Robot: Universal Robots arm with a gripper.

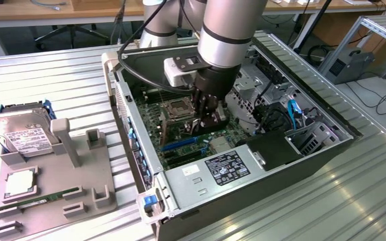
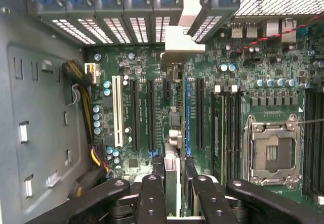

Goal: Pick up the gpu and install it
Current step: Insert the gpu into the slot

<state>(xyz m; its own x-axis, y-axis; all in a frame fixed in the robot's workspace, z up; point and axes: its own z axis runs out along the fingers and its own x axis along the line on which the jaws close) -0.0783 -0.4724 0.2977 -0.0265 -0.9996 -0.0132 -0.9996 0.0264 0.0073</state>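
Observation:
The gpu hangs edge-down inside the open computer case, just above the motherboard. My gripper is shut on its upper edge. In the wrist view I see the card edge-on as a thin strip running from between my fingers to its silver end bracket at the case's rear slots. It lies along the long blue expansion slot. I cannot tell whether it touches the slot.
An empty CPU socket and black slots flank the card. The power supply and drive cage crowd the case. Outside, at the exterior view's left, a grey fixture holds a hard drive, a CPU and a RAM stick.

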